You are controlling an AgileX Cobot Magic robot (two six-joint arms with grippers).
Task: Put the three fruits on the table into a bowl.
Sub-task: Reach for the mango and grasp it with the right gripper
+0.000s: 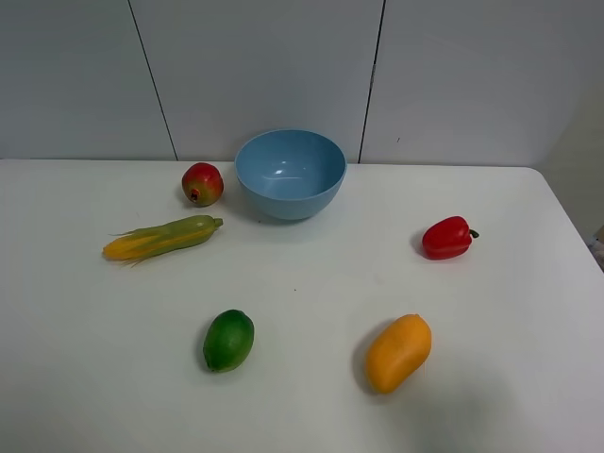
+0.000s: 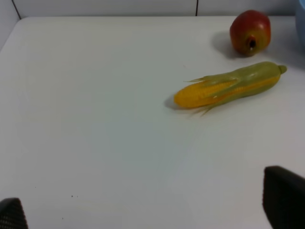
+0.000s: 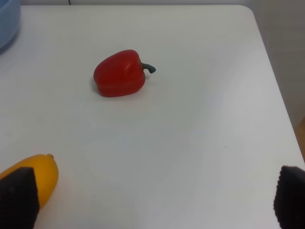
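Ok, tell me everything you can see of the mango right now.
The mango is orange-yellow, oblong, smooth and slightly glossy, whole and unmarked. It lies on its side on the white table, at the near right, with its far end angled to the right, toward the red pepper that sits apart behind it. Only the table touches it.

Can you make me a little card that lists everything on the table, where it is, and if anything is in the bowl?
bowl: light blue, back middle of the table, nothing inside
red round fruit: close beside the bowl, on its left
green fruit: front left
mango: front right
corn cob: left side, in front of the red round fruit
red pepper: right side
left end effector: open, holding nothing
right end effector: open, holding nothing
fruits in the bowl: none yet
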